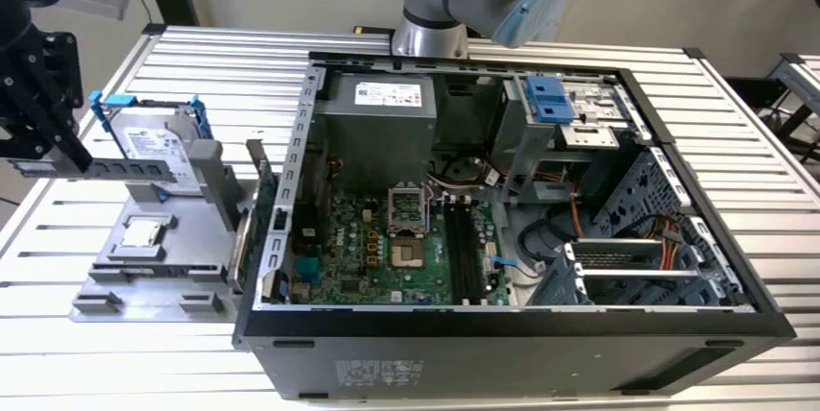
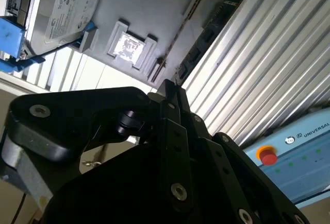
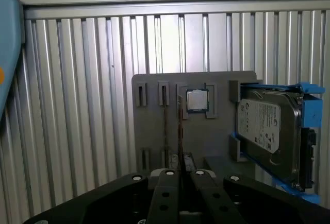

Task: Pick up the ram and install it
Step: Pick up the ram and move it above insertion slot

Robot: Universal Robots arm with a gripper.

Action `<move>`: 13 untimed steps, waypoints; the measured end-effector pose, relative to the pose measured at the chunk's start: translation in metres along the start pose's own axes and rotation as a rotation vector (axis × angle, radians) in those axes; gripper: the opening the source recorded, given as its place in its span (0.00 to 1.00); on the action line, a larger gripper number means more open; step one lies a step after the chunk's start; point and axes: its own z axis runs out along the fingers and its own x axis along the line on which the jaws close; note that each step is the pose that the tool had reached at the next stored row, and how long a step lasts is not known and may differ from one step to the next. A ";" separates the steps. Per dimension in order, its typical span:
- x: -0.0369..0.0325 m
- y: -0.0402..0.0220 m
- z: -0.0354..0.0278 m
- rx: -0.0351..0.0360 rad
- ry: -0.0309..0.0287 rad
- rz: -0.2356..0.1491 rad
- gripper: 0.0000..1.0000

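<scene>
My pincer [image 3: 180, 173], a black two-fingered claw, hangs with its fingers closed on a memory stick between them, tips poised above a grey slotted holder plate [image 3: 149, 131] on the ribbed aluminium table [image 3: 77, 105]. Held in the air above that plate is what I take for the ram [image 2: 211, 34], a long, narrow, dark, flat memory stick; my tips are gripping it. A thinner brown-edged strip [image 2: 175, 36] stands in a slot of the plate, and I cannot tell what it is. I judge the stick light and stiff, yet delicate (bare chips on the faces, contacts along the lower edge). Its faces look smooth enough to slide in a loose hold. The best purchase seems to be across the two flat faces near the middle of the upper edge, squarely, so that it does not twist. On the plate lie a small square silver processor chip [image 3: 196, 100] and a silver hard drive in a blue frame [image 3: 265, 126]. Farthest off, in the exterior view, sits the open black computer case [image 1: 513, 329], its green motherboard [image 1: 372, 267] showing long dark sockets [image 1: 468, 248].
</scene>
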 end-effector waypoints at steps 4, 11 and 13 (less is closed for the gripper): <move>-0.0007 -0.0001 -0.0109 0.0032 -0.0002 0.000 0.00; -0.0013 -0.0003 -0.0229 0.0064 -0.0005 0.000 0.00; -0.0013 -0.0003 -0.0229 0.0066 -0.0007 0.000 0.00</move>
